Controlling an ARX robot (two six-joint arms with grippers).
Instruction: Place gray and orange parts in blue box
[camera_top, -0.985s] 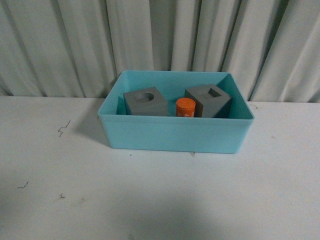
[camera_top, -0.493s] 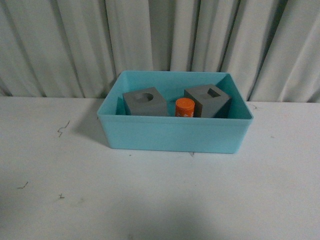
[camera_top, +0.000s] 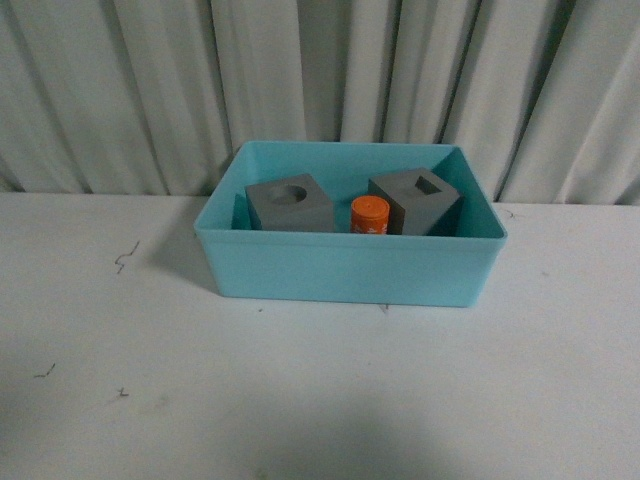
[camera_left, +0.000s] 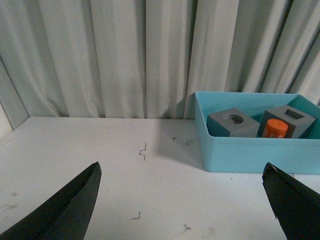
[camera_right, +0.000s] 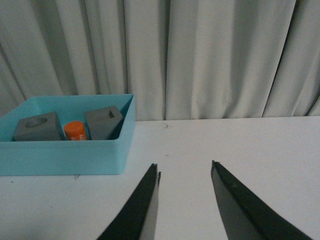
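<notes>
Nothing has shifted since the earlier frames: our blue box (camera_top: 350, 265) sits on the white table (camera_top: 320, 390), holding both gray cubes (camera_top: 290, 203) (camera_top: 415, 200) with the orange cylinder (camera_top: 369, 214) between them. Our left gripper (camera_left: 182, 200) and right gripper (camera_right: 184, 172) hang spread apart, empty.

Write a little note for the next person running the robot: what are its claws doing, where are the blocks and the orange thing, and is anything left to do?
Left gripper: open wide, empty, back from the box.
Right gripper: open, empty, off to the side of the box.
Blue box: on the white table, in front of the curtain.
Inside it: gray cube with round recess, orange cylinder in the middle, gray cube with square recess.
Done: all three parts are in the box.
Left: no part shows outside the box, so the job looks finished.
</notes>
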